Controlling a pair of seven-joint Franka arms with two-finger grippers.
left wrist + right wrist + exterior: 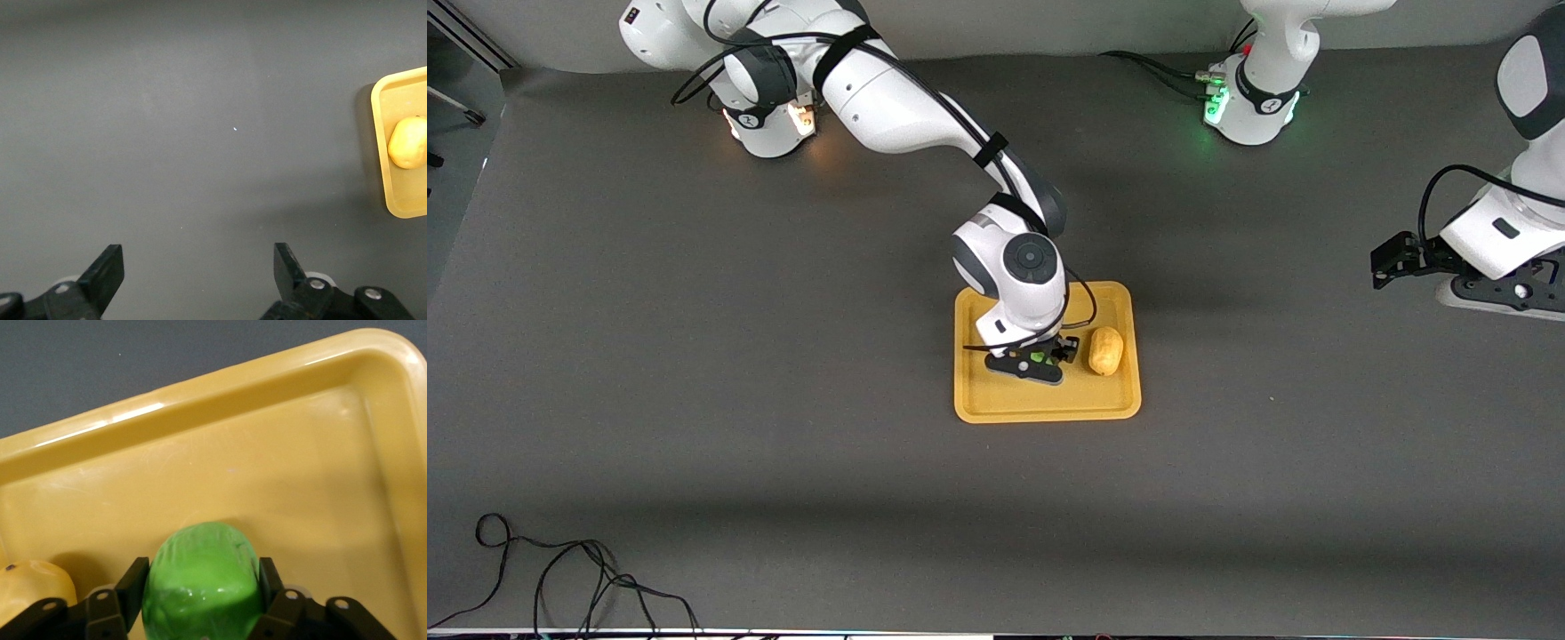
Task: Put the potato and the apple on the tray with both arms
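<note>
I see the potato [1105,350] already lying on the tray [1049,404]. My right gripper [1039,359] is letting go of the apple [201,581] low over the tray. The left gripper [199,273] waits with fingers apart at the table's left-arm end.

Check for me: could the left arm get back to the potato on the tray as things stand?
Probably yes, but tightly. The potato lies uncovered on the tray, at the left arm's end; the left gripper, open, waits over bare table. The right gripper is letting go of the apple right beside it.
</note>
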